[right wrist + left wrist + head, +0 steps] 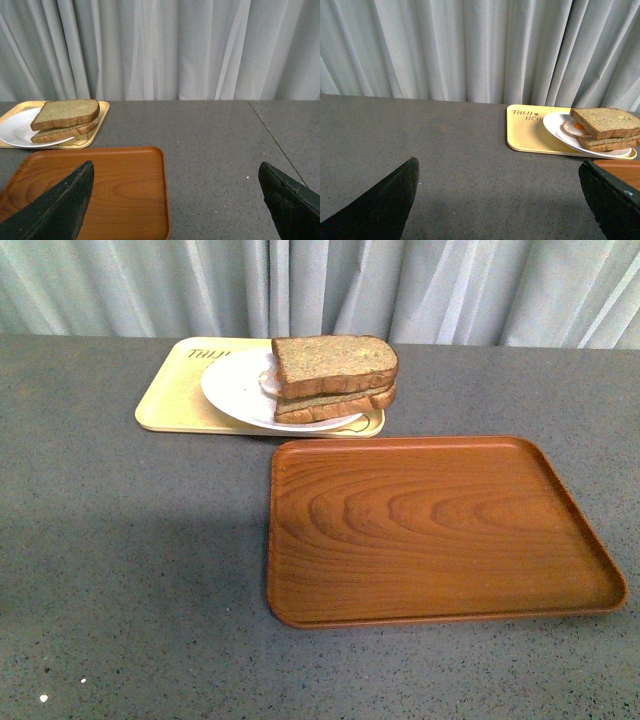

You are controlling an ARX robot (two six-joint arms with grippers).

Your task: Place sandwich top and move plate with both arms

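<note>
The sandwich top (335, 364) sits on the sandwich, so the plate (232, 390) must move. Left hand (500, 200) and right hand (175, 200) wait spread wide, holding nothing, plate far ahead.

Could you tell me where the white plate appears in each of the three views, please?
Front view: plate upper centre, on the cream tray.
Left wrist view: plate at right, mid-height.
Right wrist view: plate at left edge.
Shared landmark: the stacked bread on it.
</note>
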